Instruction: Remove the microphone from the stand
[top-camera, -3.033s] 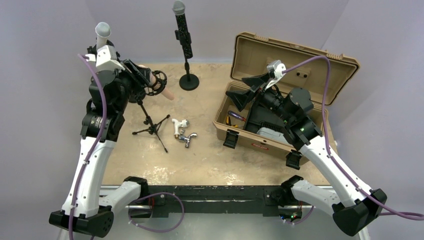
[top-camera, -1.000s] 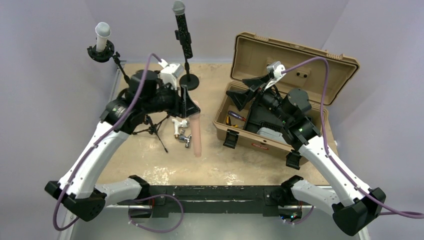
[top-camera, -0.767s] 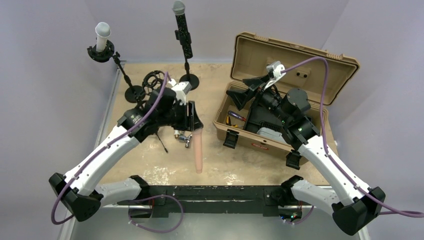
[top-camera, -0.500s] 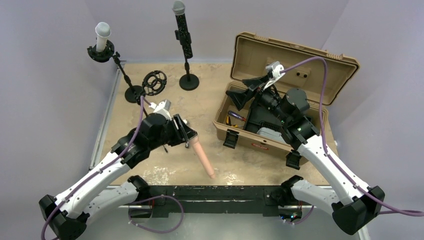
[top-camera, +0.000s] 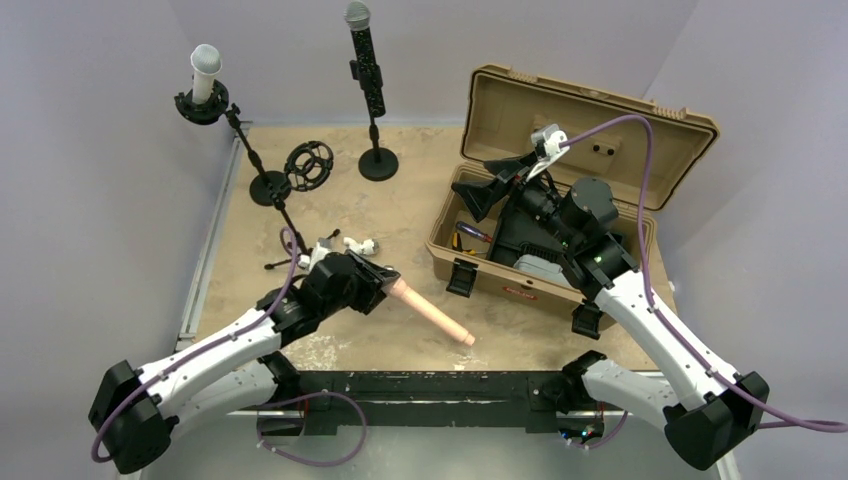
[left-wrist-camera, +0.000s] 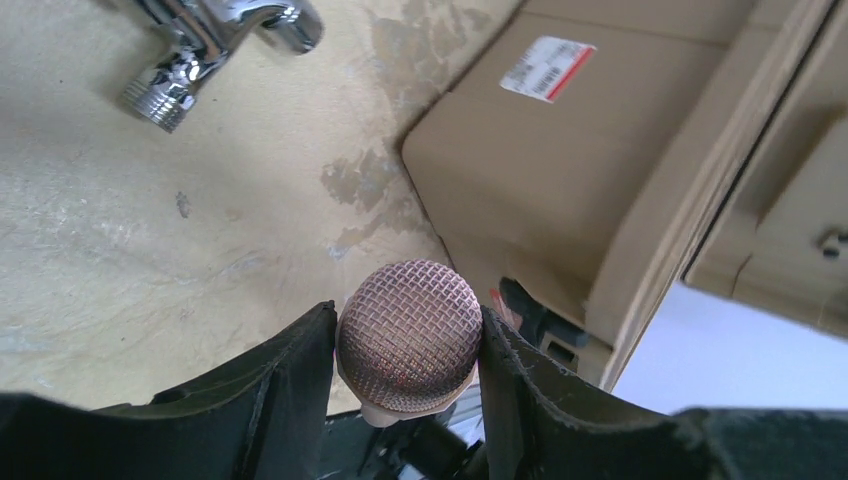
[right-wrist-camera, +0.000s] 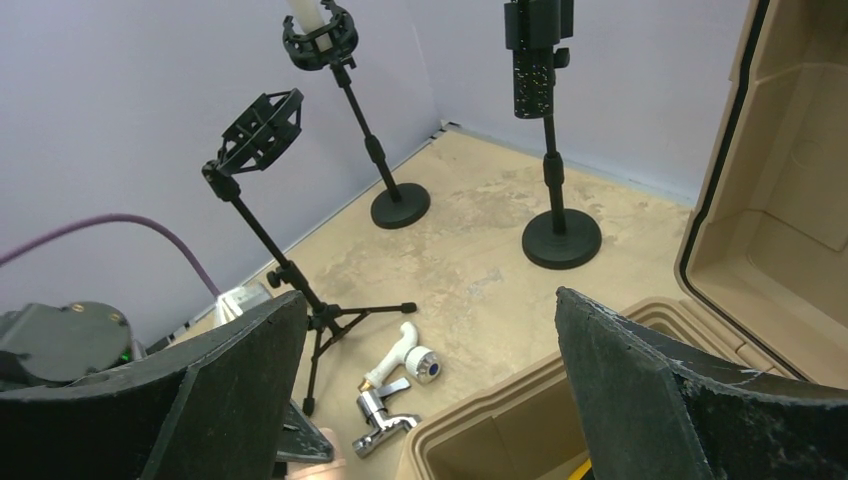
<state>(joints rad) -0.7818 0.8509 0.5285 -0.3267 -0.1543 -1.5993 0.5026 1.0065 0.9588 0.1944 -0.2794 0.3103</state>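
The left claw (top-camera: 378, 285) grips the pink microphone (top-camera: 435, 318) near its grille, low over the near worktop (top-camera: 400, 215) and close to the empty tripod stand (top-camera: 308, 165). It should be laid flat before release, clear of the case (top-camera: 600, 110). The right claw (top-camera: 490, 180) hangs wide open. There are three microphones and three stands, two of them loaded.

Case (top-camera: 590, 110) right of tripod stand (right-wrist-camera: 322, 318)
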